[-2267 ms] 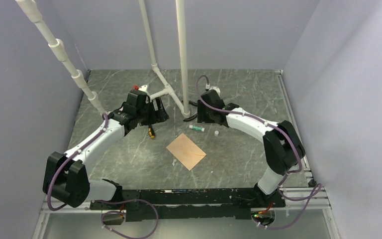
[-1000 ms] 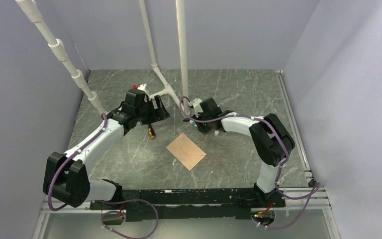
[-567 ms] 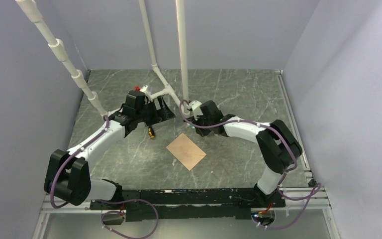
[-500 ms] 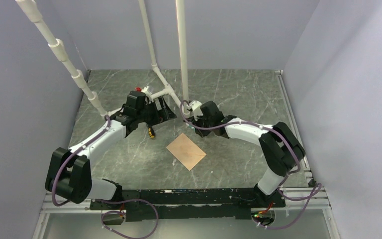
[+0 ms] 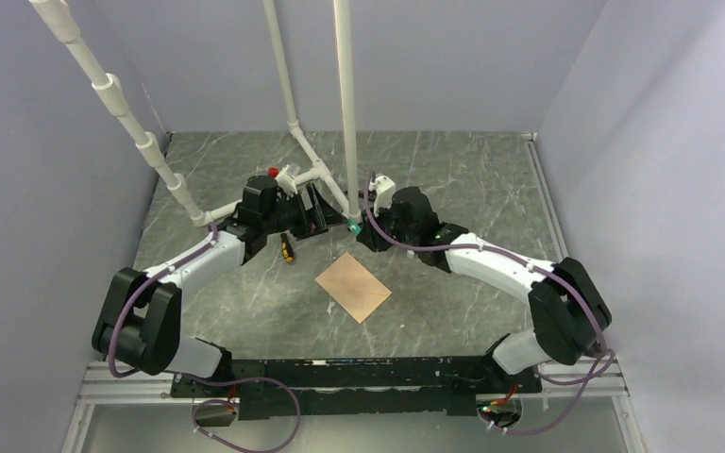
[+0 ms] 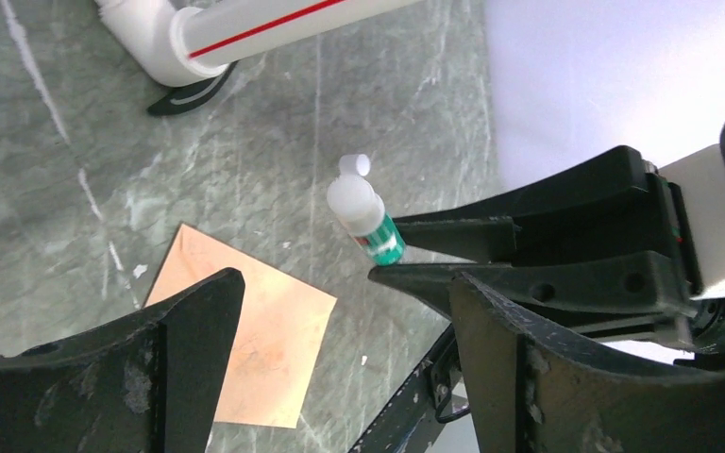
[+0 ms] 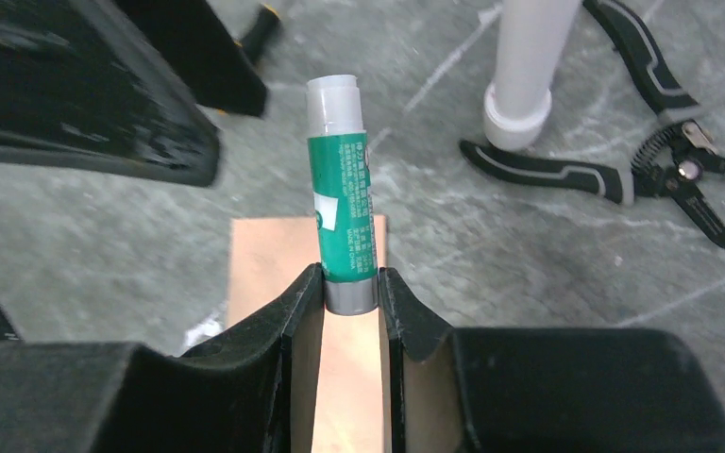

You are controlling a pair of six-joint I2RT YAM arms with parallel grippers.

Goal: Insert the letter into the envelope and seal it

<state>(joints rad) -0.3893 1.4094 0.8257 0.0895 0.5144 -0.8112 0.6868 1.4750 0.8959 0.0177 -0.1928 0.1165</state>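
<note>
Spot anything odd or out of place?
Pliers lie at the foot of the white pipe, unrelated to this job. A small white cap-like piece sits loose beyond the glue stick in the right end effector.

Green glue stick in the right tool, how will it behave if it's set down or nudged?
Laid flat it would probably roll: the green plastic glue stick is a smooth cylinder. It may pivot or slip, since the right tool pinches only its grey base end. It looks rigid and likely light.
</note>
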